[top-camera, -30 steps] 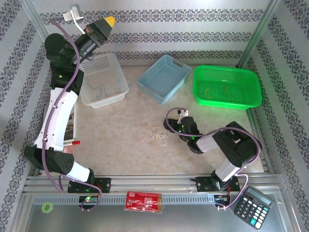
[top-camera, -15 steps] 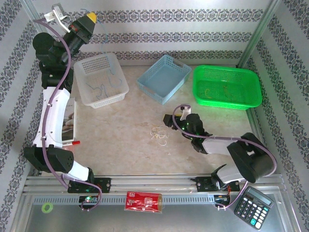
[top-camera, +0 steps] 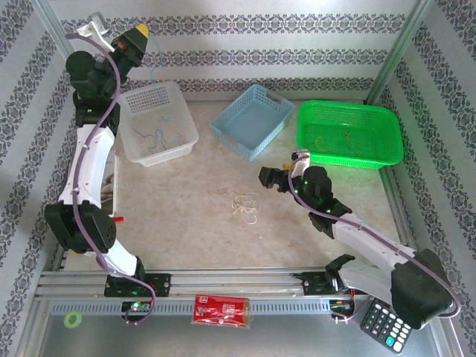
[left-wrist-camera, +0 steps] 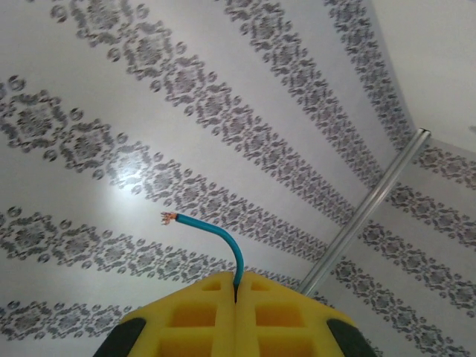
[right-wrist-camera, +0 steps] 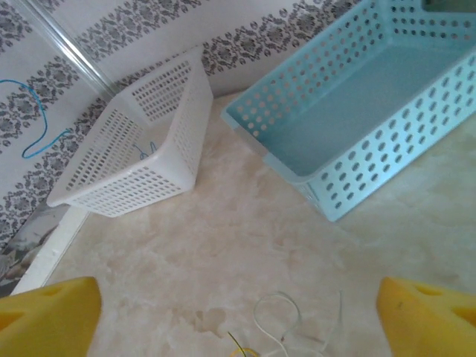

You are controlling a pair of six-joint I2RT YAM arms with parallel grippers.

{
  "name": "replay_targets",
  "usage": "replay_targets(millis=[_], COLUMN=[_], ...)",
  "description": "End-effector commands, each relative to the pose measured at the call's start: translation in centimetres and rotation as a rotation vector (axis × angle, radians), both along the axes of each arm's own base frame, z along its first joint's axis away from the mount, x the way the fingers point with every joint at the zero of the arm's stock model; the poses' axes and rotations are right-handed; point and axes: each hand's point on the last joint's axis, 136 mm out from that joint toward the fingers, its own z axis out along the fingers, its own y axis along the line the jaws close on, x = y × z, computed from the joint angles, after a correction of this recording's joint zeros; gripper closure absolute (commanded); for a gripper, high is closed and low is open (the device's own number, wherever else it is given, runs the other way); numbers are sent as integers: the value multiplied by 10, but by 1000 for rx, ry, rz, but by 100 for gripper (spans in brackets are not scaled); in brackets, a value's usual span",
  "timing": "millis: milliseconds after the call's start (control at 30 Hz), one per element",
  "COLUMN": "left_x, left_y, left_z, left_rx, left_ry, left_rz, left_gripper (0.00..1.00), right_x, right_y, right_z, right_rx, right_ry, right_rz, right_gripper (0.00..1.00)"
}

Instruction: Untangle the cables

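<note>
Now the cables (top-camera: pixel 246 206) lie just before the blue basket (top-camera: pixel 230 143), down-left of the right gripper (top-camera: pixel 269 178), the nearer arm, jaws wide apart; the left gripper (top-camera: pixel 140 33), high left of that basket, pinches one blue wire (left-wrist-camera: pixel 223 234).

Walls (left-wrist-camera: pixel 149 97): white with bands of grey-black floral damask; bench (top-camera: pixel 186 223): beige, faintly marbled. Perforated baskets: white basket (top-camera: pixel 160 160), pale blue basket (top-camera: pixel 230 143), bright green basket (top-camera: pixel 349 163). Cables (top-camera: pixel 245 204) on the bench are cream with a yellow-green strand. The teal-blue wire (left-wrist-camera: pixel 223 234) has a copper tip; left claw (left-wrist-camera: pixel 236 286) and right claw (right-wrist-camera: pixel 238 312) have yellow pads, and the calculator (top-camera: pixel 390 331) is black.
</note>
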Motion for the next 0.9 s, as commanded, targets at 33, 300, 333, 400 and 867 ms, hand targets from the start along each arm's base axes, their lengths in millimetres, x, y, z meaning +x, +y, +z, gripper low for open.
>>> replay_targets(millis=[33,300,333,400,867], left_x=[10,60,65,77,109], left_y=[21,46,47,52,50], left_z=[12,-36,-43,-61,-188], left_rx=[29,89,104,137,288], left_ry=[-86,5,17,51,375], left_rz=[64,144,154,184,128], left_gripper=[100,100,100,100,32], right_x=[0,8,9,9,-10], right_y=[-21,-47,-47,-49,-21], right_z=[-3,-21,-22,-23,-4], right_rx=[-115,-159,-151,-115,45], right_ry=[30,135,140,161,170], right_rz=[-72,-173,-172,-166,18], right_gripper=[2,2,2,2,2])
